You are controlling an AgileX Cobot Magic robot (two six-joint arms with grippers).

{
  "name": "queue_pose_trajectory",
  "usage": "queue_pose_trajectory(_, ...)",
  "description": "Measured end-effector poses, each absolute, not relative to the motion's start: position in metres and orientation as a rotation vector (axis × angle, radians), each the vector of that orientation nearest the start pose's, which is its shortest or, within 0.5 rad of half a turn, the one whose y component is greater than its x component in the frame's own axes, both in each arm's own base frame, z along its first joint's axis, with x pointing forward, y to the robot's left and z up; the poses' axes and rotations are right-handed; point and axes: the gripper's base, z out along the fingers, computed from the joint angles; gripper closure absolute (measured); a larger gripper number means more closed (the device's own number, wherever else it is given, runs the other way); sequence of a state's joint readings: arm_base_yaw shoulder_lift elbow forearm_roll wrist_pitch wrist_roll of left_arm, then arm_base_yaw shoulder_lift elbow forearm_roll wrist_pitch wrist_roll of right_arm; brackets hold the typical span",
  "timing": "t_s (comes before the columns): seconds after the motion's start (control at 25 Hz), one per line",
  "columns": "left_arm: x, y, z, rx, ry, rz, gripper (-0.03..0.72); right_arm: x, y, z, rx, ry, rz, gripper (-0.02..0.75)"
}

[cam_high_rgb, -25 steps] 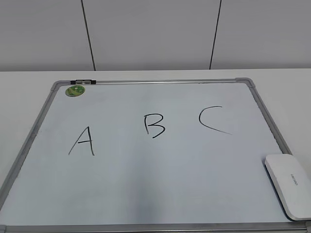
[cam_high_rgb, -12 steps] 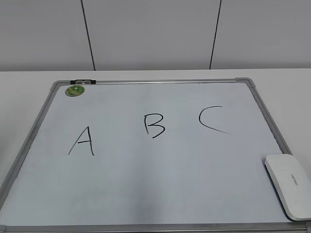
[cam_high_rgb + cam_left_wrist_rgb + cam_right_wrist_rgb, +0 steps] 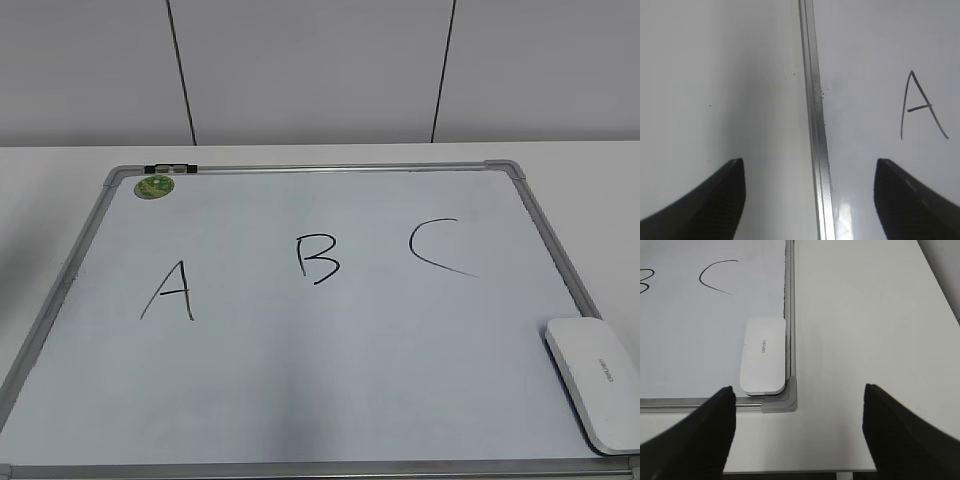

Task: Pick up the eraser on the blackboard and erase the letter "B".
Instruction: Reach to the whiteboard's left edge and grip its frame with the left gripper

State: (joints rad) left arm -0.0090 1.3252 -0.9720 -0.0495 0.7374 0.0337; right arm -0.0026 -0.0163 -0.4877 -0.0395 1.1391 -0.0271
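Note:
The blackboard (image 3: 330, 360) is a white board with a grey frame, lying flat on the white table. The letter "B" (image 3: 317, 259) stands in black at its middle, between "A" (image 3: 170, 292) and "C" (image 3: 440, 247). The eraser (image 3: 596, 383) lies flat in the board's near right corner; it also shows in the right wrist view (image 3: 763, 356). My right gripper (image 3: 799, 412) is open and empty, above the table just off that corner. My left gripper (image 3: 810, 186) is open and empty over the board's left frame (image 3: 815, 120). Neither gripper shows in the exterior view.
A small round green magnet (image 3: 155, 186) sits in the board's far left corner beside a black clip (image 3: 170, 169). The table's near edge (image 3: 790, 472) runs just below my right gripper. A grey wall stands behind the table.

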Motion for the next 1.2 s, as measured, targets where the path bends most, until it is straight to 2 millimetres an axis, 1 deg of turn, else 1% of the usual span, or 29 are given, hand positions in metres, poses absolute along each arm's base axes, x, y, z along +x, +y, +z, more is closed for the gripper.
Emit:
queue_pose_trajectory(0.12, 0.293, -0.006, 0.274, 0.020, 2.660, -0.052, 0.099, -0.009, -0.003, 0.268, -0.022, 2.119, -0.066, 0.151)
queue_pose_trajectory(0.24, 0.320, -0.007, 0.254, 0.017, 2.750, -0.061, 0.099, -0.009, -0.003, 0.268, -0.022, 2.119, -0.066, 0.151)
queue_pose_trajectory(0.36, 0.340, -0.008, 0.234, 0.009, 2.829, -0.085, 0.102, -0.009, -0.003, 0.268, -0.022, 2.119, -0.066, 0.151)
queue_pose_trajectory(0.48, 0.355, -0.009, 0.214, 0.027, 2.885, -0.093, 0.131, -0.009, -0.003, 0.268, -0.022, 2.119, -0.066, 0.151)
queue_pose_trajectory(0.6, 0.362, -0.010, 0.195, 0.027, 2.939, -0.127, 0.174, -0.009, -0.003, 0.268, -0.022, 2.119, -0.066, 0.151)
queue_pose_trajectory(0.76, 0.368, -0.005, 0.175, 0.040, 2.978, -0.189, 0.200, -0.009, -0.003, 0.268, -0.022, 2.119, -0.066, 0.151)
queue_pose_trajectory(0.92, 0.373, 0.012, 0.166, -0.003, 2.972, -0.253, 0.235, -0.009, -0.003, 0.268, -0.022, 2.119, -0.066, 0.151)
queue_pose_trajectory(1.04, 0.376, 0.022, 0.158, -0.029, 2.959, -0.335, 0.242, -0.009, -0.003, 0.268, -0.022, 2.119, -0.066, 0.152)
queue_pose_trajectory(1.2, 0.379, 0.025, 0.151, -0.030, 2.958, -0.372, 0.245, -0.009, -0.003, 0.268, -0.022, 2.119, -0.066, 0.152)
